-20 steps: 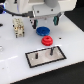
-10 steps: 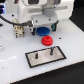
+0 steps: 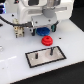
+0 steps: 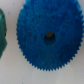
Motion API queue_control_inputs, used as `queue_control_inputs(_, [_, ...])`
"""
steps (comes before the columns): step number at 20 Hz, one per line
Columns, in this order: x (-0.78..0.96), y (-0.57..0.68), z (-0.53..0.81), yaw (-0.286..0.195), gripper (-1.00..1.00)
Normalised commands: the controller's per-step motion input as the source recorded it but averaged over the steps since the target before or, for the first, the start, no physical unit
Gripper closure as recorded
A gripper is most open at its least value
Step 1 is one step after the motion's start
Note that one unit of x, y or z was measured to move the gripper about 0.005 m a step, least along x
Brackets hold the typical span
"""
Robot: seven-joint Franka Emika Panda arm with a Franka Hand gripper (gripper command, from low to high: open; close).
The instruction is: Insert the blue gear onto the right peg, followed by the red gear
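The blue gear (image 4: 48, 36) fills the wrist view, lying flat on the white table with its dark centre hole showing. In the exterior view most of it (image 3: 35, 34) shows under the arm. My gripper (image 3: 42, 29) hangs right above it; its fingers are open. One of them shows at the edge of the wrist view. The red gear (image 3: 46, 41) lies just in front of the blue one. The grey plate (image 3: 56, 54) lies nearer the camera. The right peg (image 3: 50, 49) stands on it, with the shorter pin (image 3: 37, 56) toward the exterior view's left.
One of my green fingertips shows beside the blue gear at the edge of the wrist view. A yellowish block (image 3: 19, 31) and black cables (image 3: 9, 21) sit by the arm's base on the exterior view's left.
The arm has shifted only slightly above the blue gear. The gears and the plate have not moved.
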Motion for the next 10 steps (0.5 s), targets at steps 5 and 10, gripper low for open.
queue_control_inputs(5, [-0.18, 0.0, -0.01, 0.0, 1.0])
queue_control_inputs(10, [-0.05, -0.01, 0.05, 0.0, 1.0])
